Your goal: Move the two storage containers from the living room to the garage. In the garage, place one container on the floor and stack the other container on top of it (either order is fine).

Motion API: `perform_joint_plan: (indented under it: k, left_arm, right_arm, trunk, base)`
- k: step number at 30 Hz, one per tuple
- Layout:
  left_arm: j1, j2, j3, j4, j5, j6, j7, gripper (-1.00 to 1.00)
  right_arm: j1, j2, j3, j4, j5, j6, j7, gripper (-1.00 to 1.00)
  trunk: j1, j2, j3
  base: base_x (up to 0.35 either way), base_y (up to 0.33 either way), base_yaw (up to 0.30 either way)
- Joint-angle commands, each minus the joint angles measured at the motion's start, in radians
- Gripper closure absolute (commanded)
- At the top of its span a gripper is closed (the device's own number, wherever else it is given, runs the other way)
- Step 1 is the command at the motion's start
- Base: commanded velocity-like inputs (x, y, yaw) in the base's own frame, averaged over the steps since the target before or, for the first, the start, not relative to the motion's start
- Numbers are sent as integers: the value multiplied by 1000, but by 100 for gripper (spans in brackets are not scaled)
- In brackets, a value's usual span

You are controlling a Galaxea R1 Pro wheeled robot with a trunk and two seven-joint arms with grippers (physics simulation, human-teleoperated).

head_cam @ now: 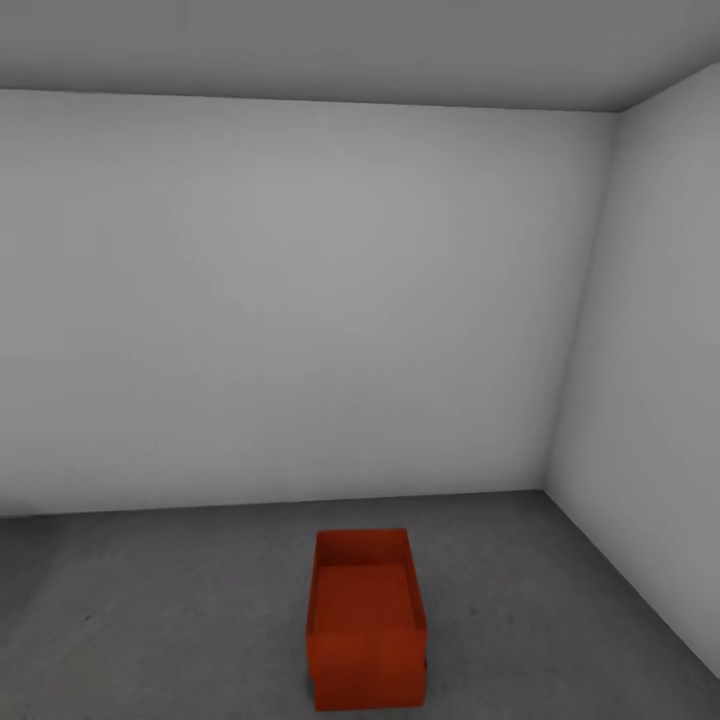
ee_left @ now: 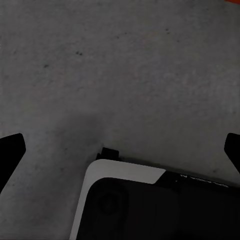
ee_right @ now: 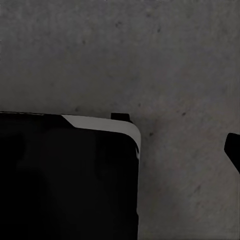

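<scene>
An orange-red storage container (head_cam: 366, 620) stands upright and lidless on the dark grey garage floor (head_cam: 180, 610), low in the middle of the head view, with nothing inside it. Its front face has a slight step near the base; I cannot tell whether another bin sits under it. My left gripper (ee_left: 120, 147) hangs open over bare concrete, one dark fingertip (ee_left: 11, 150) at each side of its wrist view and nothing between them. A sliver of orange (ee_left: 233, 1) touches that view's corner. My right gripper (ee_right: 122, 150) shows one fingertip (ee_right: 233, 150) spread far out over the floor.
Plain grey walls close the room: a back wall (head_cam: 300, 300) behind the container and a side wall (head_cam: 650, 380) at the right, meeting in a corner. My own dark, white-edged base (ee_left: 150, 205) fills part of both wrist views (ee_right: 65, 175).
</scene>
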Motion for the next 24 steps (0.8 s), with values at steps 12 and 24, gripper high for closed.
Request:
perform_joint_plan:
  k: [12, 24]
  left_arm:
    - [0, 0, 8, 1, 4, -2, -1, -100]
    - [0, 0, 7, 1, 1, -2, -1, -100]
  right_arm:
    - [-1, 0, 8, 3, 2, -5, -7, -100]
    - [-1, 1, 5, 3, 2, -6, -8, -100]
  trunk:
    - [0, -1, 0]
    - [0, -1, 0]
  base:
    - [0, 0, 182]
    - [0, 0, 23]
